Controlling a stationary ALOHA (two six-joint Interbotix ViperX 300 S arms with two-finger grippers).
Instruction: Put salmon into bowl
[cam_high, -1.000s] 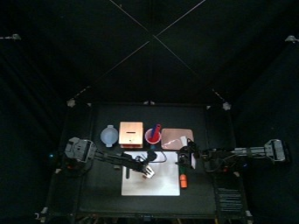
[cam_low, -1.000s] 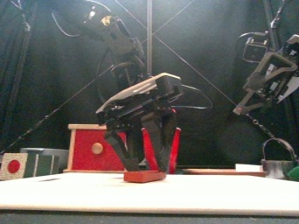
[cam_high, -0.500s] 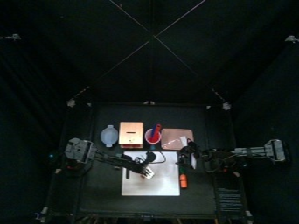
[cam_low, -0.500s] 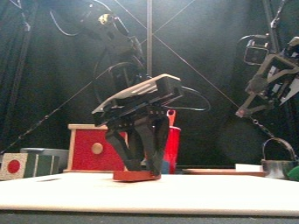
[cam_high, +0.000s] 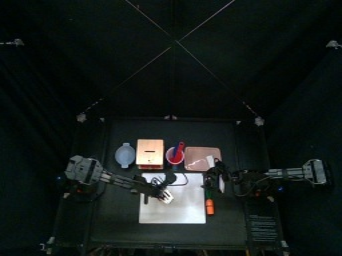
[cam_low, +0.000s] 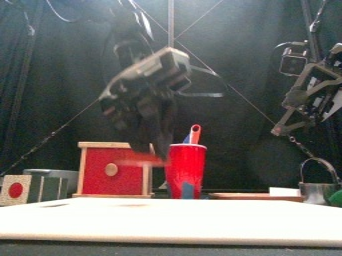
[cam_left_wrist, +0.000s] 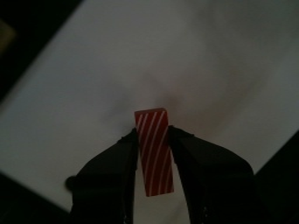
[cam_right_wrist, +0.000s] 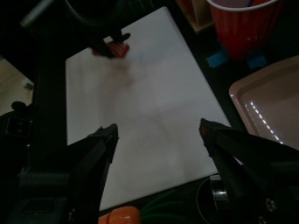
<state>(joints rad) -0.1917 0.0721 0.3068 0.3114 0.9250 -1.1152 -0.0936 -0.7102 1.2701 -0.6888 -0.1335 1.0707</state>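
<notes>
The salmon, a small red-striped piece, sits between the jaws of my left gripper, which is shut on it. It hangs above the white board, lifted off the surface. In the front view the left gripper is blurred, with the salmon a faint red smear under it. The right wrist view shows the salmon far across the board. The pale bluish-grey bowl stands at the table's back left, apart from both arms. My right gripper hovers open over the board's right edge, holding nothing.
A red cup with a utensil in it, a red wooden box and a pinkish-tan board line the back. An orange stubby piece lies by the white board's right edge.
The left gripper closed on the salmon where it lay on the white board and raised it, shifting slightly left. The right arm has stayed where it was.
</notes>
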